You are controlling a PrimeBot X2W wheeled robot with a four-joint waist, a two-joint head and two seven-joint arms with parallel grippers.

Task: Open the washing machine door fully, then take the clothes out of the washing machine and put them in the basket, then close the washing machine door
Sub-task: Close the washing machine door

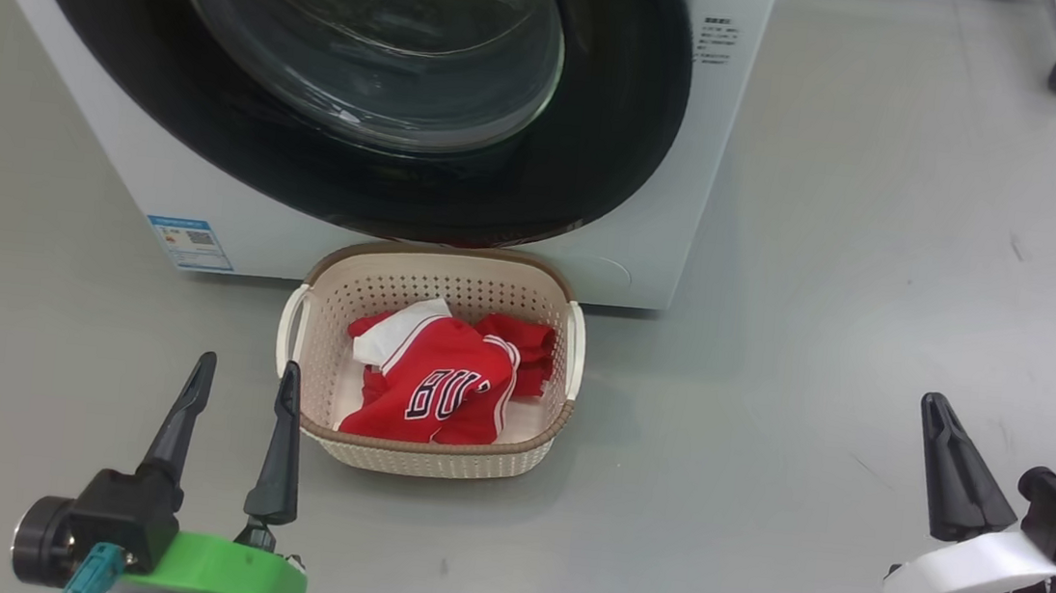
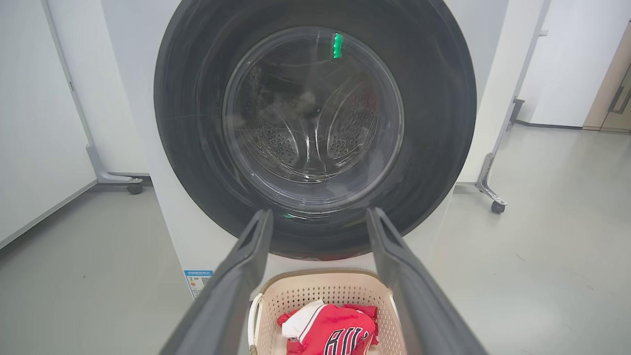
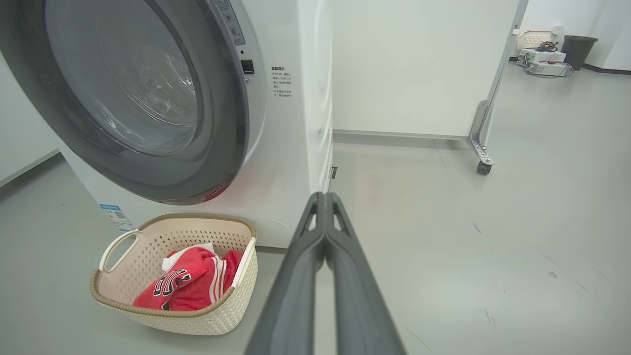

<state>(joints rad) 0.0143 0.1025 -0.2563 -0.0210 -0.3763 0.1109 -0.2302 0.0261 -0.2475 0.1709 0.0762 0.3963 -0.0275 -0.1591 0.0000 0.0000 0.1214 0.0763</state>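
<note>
Head view: clothes [image 1: 438, 380] in the basket [image 1: 436, 445], near side of the washing machine door [image 1: 624, 102], still ajar — task not done; left wrist: left gripper [image 2: 320, 211] spread, empty; right wrist: right gripper [image 3: 324, 195] pinched closed, empty — next, push the door shut.

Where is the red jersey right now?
In the head view, the red jersey lies inside the cream basket, centre-left on the floor before the washing machine.

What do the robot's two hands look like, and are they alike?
Nearly alike. Each has two long, dark, tapering fingers on a black block with a small teal plug. The left gripper sits on a bright green collar with a round black knob beside it. The right gripper sits on a white shell, with a thin black cable running below.
</note>
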